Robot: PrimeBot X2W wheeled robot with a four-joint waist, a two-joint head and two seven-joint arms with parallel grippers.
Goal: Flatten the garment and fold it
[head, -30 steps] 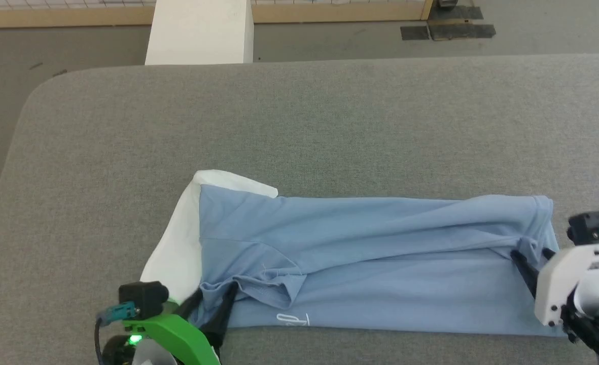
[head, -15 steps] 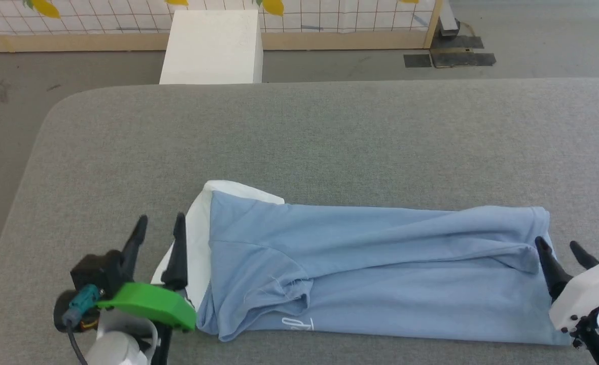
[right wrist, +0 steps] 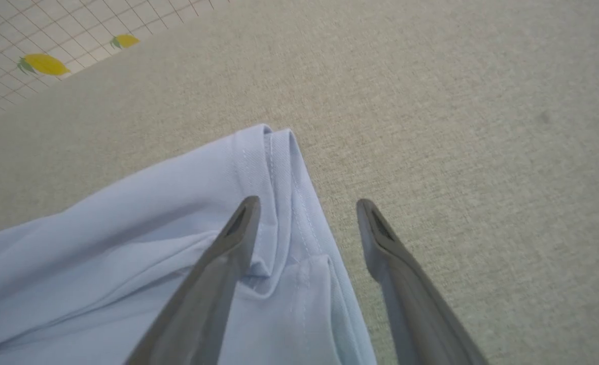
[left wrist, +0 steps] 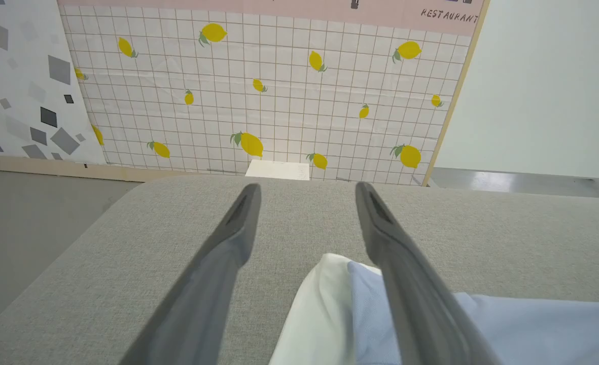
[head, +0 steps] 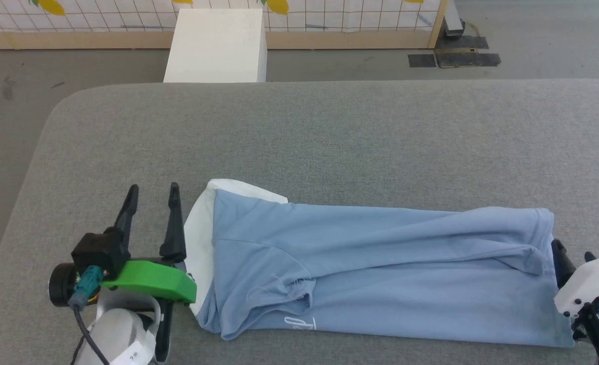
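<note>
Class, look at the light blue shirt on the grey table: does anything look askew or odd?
The light blue soft fabric shirt lies as a long band, but untidily: a loose flap bunches near its left end, a raised crease runs toward the right end, and its white inner part pokes out at the left.

Quick count: there was one light blue shirt (head: 380, 263) with one white script logo (head: 299, 323) on it, and one grey padded table (head: 329, 142). Two grippers, the left gripper (head: 153, 186) and the right gripper (right wrist: 307, 202), had two dark fingers (left wrist: 218, 263) each, so four total. One white box (head: 217, 45), one lemon-print grid panel (left wrist: 279, 101).
</note>
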